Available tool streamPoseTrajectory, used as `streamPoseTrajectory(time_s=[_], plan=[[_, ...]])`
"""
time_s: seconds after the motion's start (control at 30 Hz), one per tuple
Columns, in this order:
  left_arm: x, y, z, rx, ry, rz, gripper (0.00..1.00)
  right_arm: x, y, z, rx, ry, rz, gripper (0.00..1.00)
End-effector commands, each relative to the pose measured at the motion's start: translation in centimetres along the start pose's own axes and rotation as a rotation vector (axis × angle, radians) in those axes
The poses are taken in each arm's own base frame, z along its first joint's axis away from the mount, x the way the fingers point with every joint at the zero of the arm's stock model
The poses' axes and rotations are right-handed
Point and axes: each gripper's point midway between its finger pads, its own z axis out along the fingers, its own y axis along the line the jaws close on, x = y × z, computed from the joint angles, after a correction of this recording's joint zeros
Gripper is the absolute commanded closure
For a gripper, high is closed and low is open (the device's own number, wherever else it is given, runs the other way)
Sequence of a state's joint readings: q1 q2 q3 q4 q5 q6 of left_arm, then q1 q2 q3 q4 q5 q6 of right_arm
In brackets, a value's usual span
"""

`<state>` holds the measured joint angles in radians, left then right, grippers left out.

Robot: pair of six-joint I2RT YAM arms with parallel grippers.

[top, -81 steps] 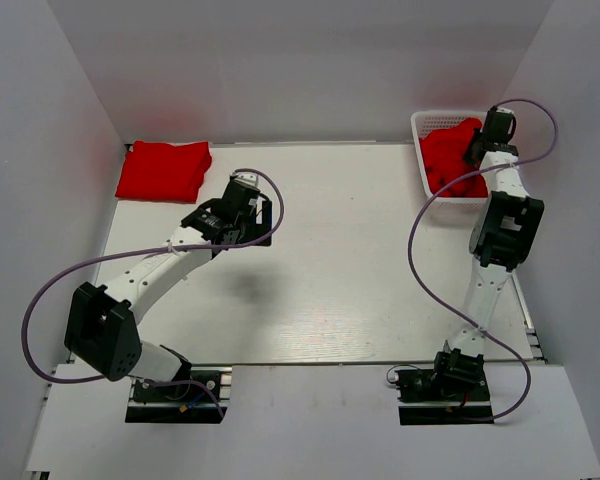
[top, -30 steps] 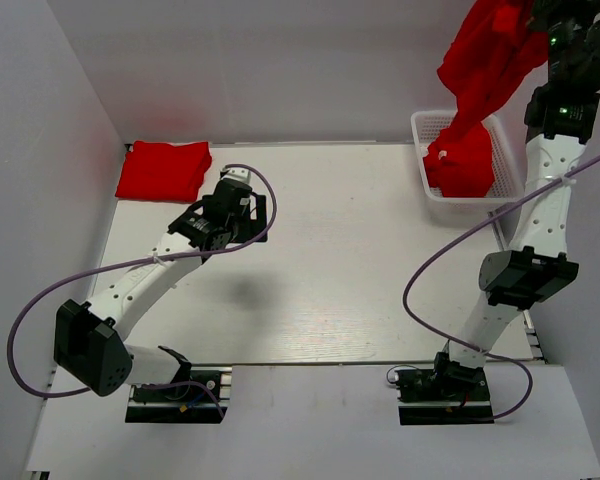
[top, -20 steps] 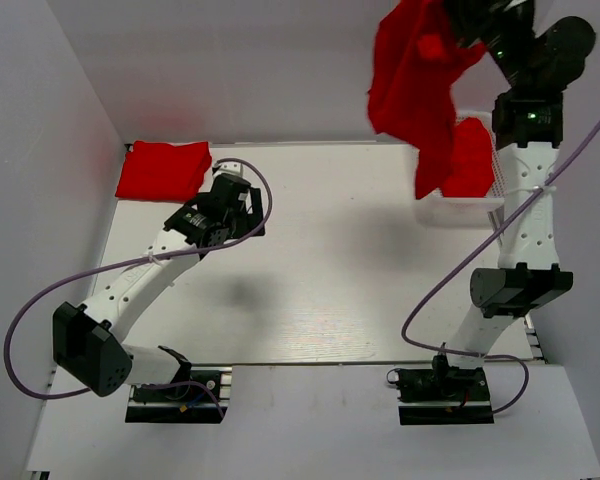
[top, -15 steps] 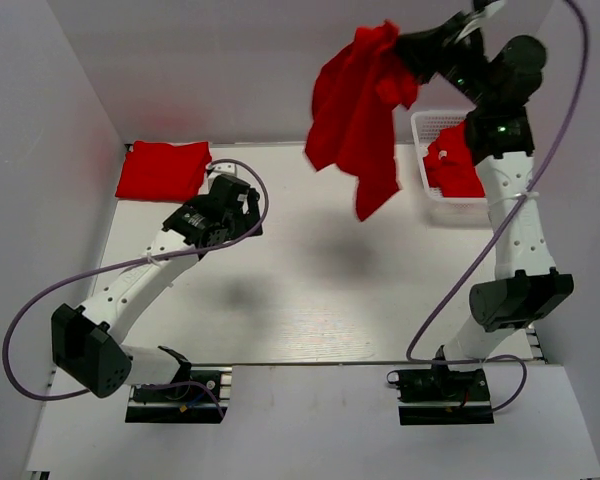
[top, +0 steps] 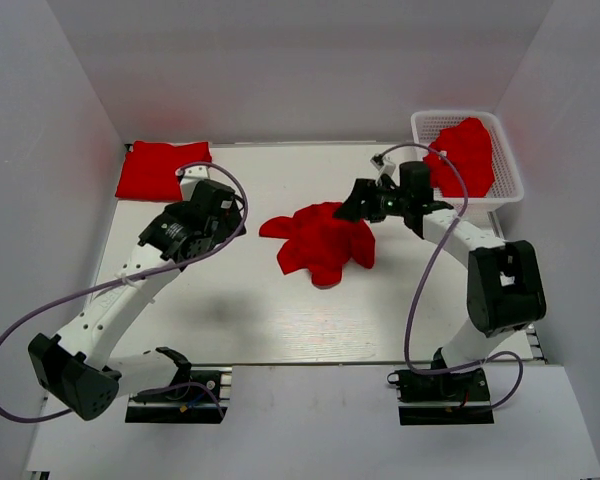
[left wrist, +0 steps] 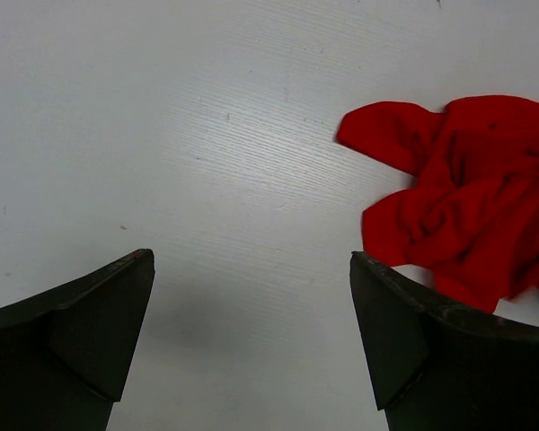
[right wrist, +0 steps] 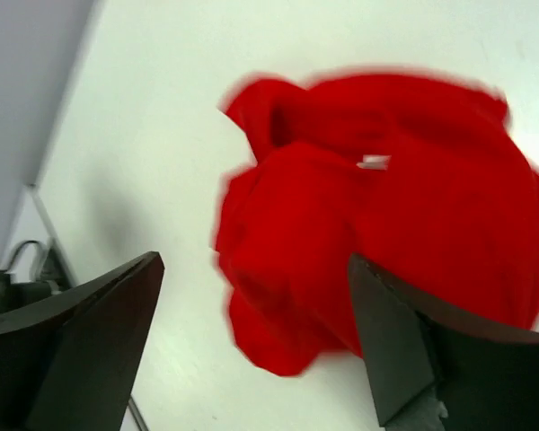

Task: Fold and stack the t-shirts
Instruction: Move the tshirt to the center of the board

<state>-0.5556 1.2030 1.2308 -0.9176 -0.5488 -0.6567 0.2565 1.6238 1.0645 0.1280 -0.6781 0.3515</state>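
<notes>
Centrally on the white table (top: 280, 310), one crumpled t-shirt (top: 320, 243): bright red, bunched into lobes and creases, lying loose on the surface, gripped by nothing. Just beside its far right edge, the right gripper (top: 352, 208), well above the table, jaws spread wide, nothing clamped between them. Seen from the right wrist: both dark fingers (right wrist: 90, 332) standing well apart at the lower corners, the crumpled t-shirt (right wrist: 386, 233) below and beyond them, somewhat blurred, filling most of the view, a small white neck tag (right wrist: 373, 162) showing near its upper middle. Hovering well clear of the cloth.

Left of the crumpled t-shirt and apart from it, the left gripper (top: 225, 212), likewise gaping and empty. Seen from the left wrist: only bare table between its two dark fingers (left wrist: 81, 341), the crumpled t-shirt (left wrist: 467, 206) off to the right, near the right-hand finger but not between the two.

At the far left corner of the table, a folded t-shirt (top: 162, 168), red like the rest, flat and roughly rectangular, well apart from both grippers. At the far right corner, close to the right wall, a white lattice basket (top: 508, 170), with more red t-shirts (top: 467, 158) heaped inside.
</notes>
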Motion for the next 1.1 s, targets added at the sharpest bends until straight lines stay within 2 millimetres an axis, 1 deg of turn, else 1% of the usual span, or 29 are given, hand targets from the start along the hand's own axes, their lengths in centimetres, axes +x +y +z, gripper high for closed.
streamPoseTrajectory(time_s=[0.0,0.07,0.1,0.13,0.17,0.2,0.23,0.27,0.3,0.33,0.37,0.4,0.43,0.47,0.5,0.53,0.57,0.6,0.63,0.67,0.73,0.77,0.87,0.9,0.93,0.97,1.0,1.03,1.07], plan=[[0.0,0.5,-0.8,0.009,-0.006,-0.025,0.00,2.3,-2.3,-0.3,0.141,0.084,-0.009,0.09],[0.4,0.3,-0.6,0.023,0.014,0.012,0.00,2.7,-2.6,-0.8,0.167,0.094,-0.022,0.09],[0.8,0.0,-0.4,0.035,0.033,0.026,0.00,1.7,-1.7,-1.6,0.174,0.057,-0.044,0.09],[1.1,-0.3,-0.2,0.039,0.049,0.032,0.00,1.0,-2.5,-2.1,0.236,0.027,-0.053,0.09],[1.1,-0.2,-0.2,0.039,0.049,0.043,0.00,0.8,-2.4,-2.4,0.252,0.013,-0.055,0.09],[1.4,-0.4,0.0,0.044,0.062,0.047,0.00,-0.6,-1.7,-3.8,0.290,-0.039,-0.072,0.09],[1.9,-0.5,0.1,0.051,0.078,0.052,0.00,-0.8,-2.3,-4.3,0.337,-0.057,-0.065,0.09],[1.9,-0.5,0.1,0.051,0.078,0.052,0.00,-1.8,-2.0,-5.3,0.373,-0.098,-0.080,0.09],[2.4,-0.7,0.1,0.064,0.097,0.056,0.00,-1.6,-1.8,-6.2,0.400,-0.105,-0.065,0.09],[2.2,-1.0,0.1,0.082,0.092,0.058,0.00,-2.0,-1.3,-6.9,0.413,-0.130,-0.075,0.09],[2.3,-1.2,0.1,0.096,0.090,0.053,0.00,-2.4,-2.2,-7.9,0.492,-0.159,-0.072,0.09],[2.0,-1.4,0.1,0.103,0.081,0.047,0.00,-2.0,-2.4,-8.6,0.523,-0.153,-0.053,0.09],[2.3,-1.4,0.0,0.112,0.086,0.056,0.00,-1.8,-2.0,-9.8,0.545,-0.170,-0.060,0.09],[2.1,-1.5,0.0,0.117,0.080,0.052,0.00,-2.0,-3.0,-10.8,0.621,-0.197,-0.057,0.09],[2.2,-1.6,0.0,0.124,0.085,0.052,0.00,-1.2,-3.1,-11.2,0.638,-0.183,-0.047,0.09],[2.2,-1.6,0.0,0.125,0.084,0.067,0.00,-1.5,-3.0,-12.5,0.675,-0.221,-0.058,0.09],[2.2,-2.0,-0.1,0.144,0.084,0.062,0.00,-1.3,-3.0,-12.9,0.687,-0.225,-0.067,0.09],[2.5,-2.1,0.0,0.158,0.094,0.074,0.00,-0.6,-3.5,-13.3,0.714,-0.212,-0.057,0.09],[2.6,-2.2,0.0,0.166,0.098,0.088,0.00,-0.6,-3.3,-13.7,0.719,-0.217,-0.065,0.09],[2.8,-2.5,0.1,0.179,0.100,0.086,0.00,-0.6,-3.1,-13.8,0.713,-0.218,-0.066,0.09],[3.2,-2.7,0.5,0.189,0.110,0.100,0.00,0.1,-3.0,-13.8,0.704,-0.182,-0.067,0.09],[3.3,-3.1,0.6,0.201,0.117,0.099,0.00,0.2,-2.9,-13.6,0.701,-0.172,-0.067,0.09],[3.8,-3.2,1.3,0.187,0.138,0.124,0.00,0.7,-2.6,-13.2,0.674,-0.146,-0.074,0.09],[4.1,-3.6,1.4,0.194,0.140,0.132,0.00,0.9,-2.6,-13.1,0.665,-0.136,-0.086,0.09],[4.6,-3.8,1.8,0.197,0.163,0.152,0.00,1.3,-1.8,-12.5,0.610,-0.113,-0.085,0.09],[4.9,-4.3,2.0,0.220,0.178,0.163,0.00,1.6,-1.7,-12.2,0.593,-0.100,-0.085,0.09],[5.8,-4.3,2.3,0.224,0.204,0.190,0.00,2.3,-2.0,-12.1,0.595,-0.074,-0.079,0.09],[5.6,-5.1,2.6,0.250,0.198,0.194,0.00,2.8,-1.8,-11.8,0.573,-0.050,-0.079,0.09],[7.1,-5.4,3.4,0.267,0.244,0.218,0.00,3.2,-1.8,-11.7,0.565,-0.035,-0.083,0.09]])
